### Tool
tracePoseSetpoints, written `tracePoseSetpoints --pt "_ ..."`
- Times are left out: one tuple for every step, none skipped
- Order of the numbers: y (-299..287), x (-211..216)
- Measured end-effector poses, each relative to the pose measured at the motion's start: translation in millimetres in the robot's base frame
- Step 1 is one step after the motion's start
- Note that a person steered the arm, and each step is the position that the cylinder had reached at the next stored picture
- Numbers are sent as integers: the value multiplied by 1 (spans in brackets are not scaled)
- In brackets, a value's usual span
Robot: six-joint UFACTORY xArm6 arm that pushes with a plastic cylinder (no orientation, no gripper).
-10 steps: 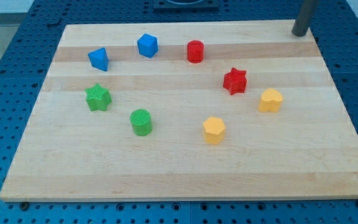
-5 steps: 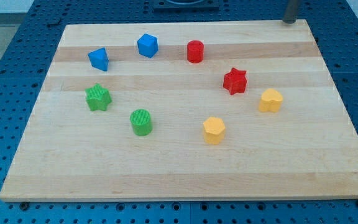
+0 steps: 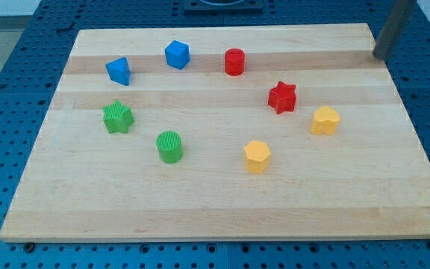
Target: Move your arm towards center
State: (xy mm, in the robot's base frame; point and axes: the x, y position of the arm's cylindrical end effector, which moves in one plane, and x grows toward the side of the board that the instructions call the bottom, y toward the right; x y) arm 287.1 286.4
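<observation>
My tip [image 3: 381, 57] is at the wooden board's [image 3: 215, 202] top right edge, far from every block. The nearest blocks are the red star [image 3: 282, 97] and the yellow block [image 3: 325, 119] at the right, both below and left of the tip. A red cylinder [image 3: 234, 61] sits at top centre. A blue cube [image 3: 177, 54] and a blue block [image 3: 118, 71] sit at top left. A green star [image 3: 117, 117] and a green cylinder [image 3: 169, 146] sit at the left. A yellow hexagonal block [image 3: 257, 157] sits below centre.
The board lies on a blue perforated table [image 3: 6, 90]. The blocks form a loose ring around the board's middle.
My tip went up towards the view's top edge, then came back down and to the right, now at the board's right edge. No block has moved.
</observation>
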Motion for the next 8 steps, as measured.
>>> tracePoseSetpoints --pt "-22 -34" --pt "-35 -32" --pt "-72 -15" --pt "-113 -1" --pt "-136 29" --pt "-157 52" --pt "-206 55" --pt "-265 56"
